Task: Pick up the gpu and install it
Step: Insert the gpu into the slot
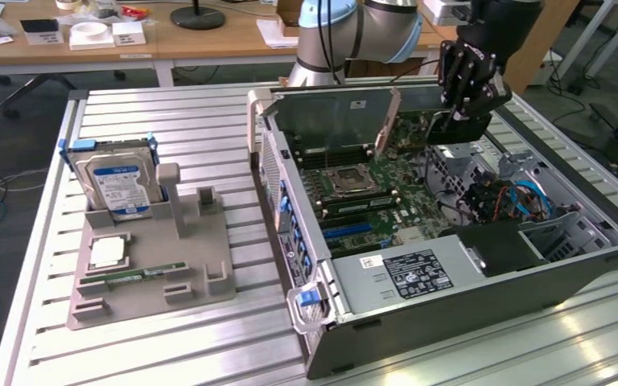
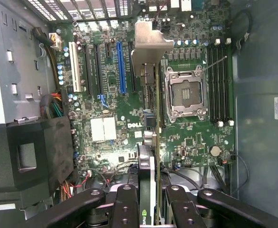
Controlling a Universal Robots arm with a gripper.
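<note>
Finding: the gpu (image 1: 417, 125) stands on edge above the motherboard (image 2: 196, 142) in the open case (image 1: 449, 293). The gripper (image 2: 151, 206) has its fingers (image 2: 125, 209) set narrow, pinching the card's end. Judged light, stiff and fragile, so it is best held across the flat faces. Its long axis is level, and the silver bracket (image 2: 151, 42) apparently points to the exterior view's left.
</note>
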